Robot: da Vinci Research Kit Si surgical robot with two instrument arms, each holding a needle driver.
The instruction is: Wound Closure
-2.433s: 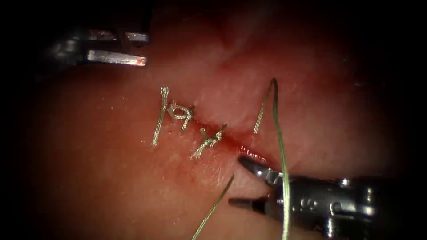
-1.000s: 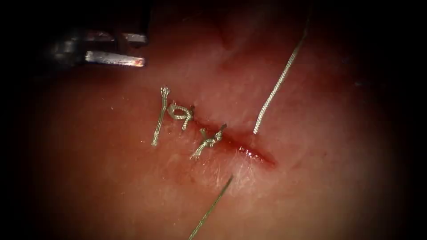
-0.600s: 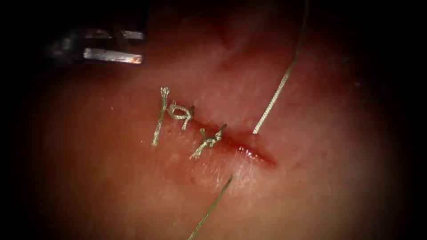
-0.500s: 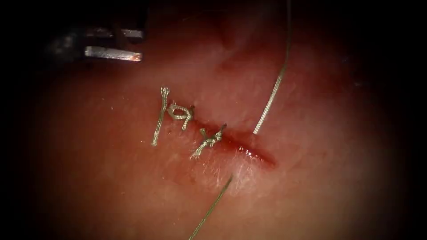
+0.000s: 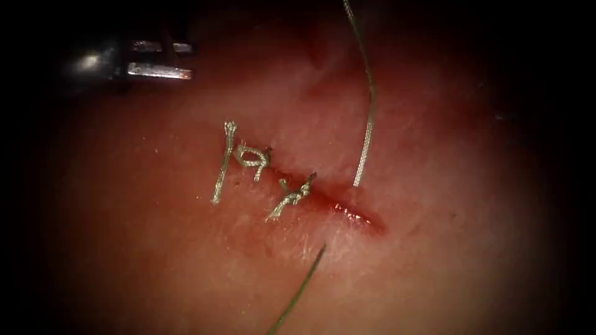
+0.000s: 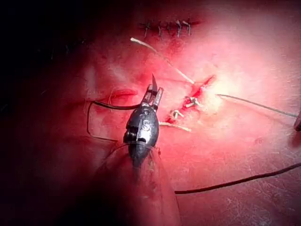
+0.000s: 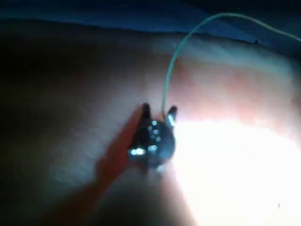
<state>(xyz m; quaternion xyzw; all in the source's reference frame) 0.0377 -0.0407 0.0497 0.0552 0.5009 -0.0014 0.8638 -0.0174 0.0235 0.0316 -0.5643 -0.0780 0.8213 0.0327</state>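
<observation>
Pulling gently along the stitch line matters here: the thread rises from the right lip of the cut and reaches my right tool; whether that tool grips it, I cannot tell. My left tool, jaws narrowly parted, holds the needle, well left of the knots.

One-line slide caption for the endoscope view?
Pale braided thread rises from the partly knotted red cut in tissue; left steel tool hangs apart, jaws open.

Row of short dark stitches: an older closed line, far side of the pink tissue.
Blue flat surface: beyond the tissue's far edge.
</observation>
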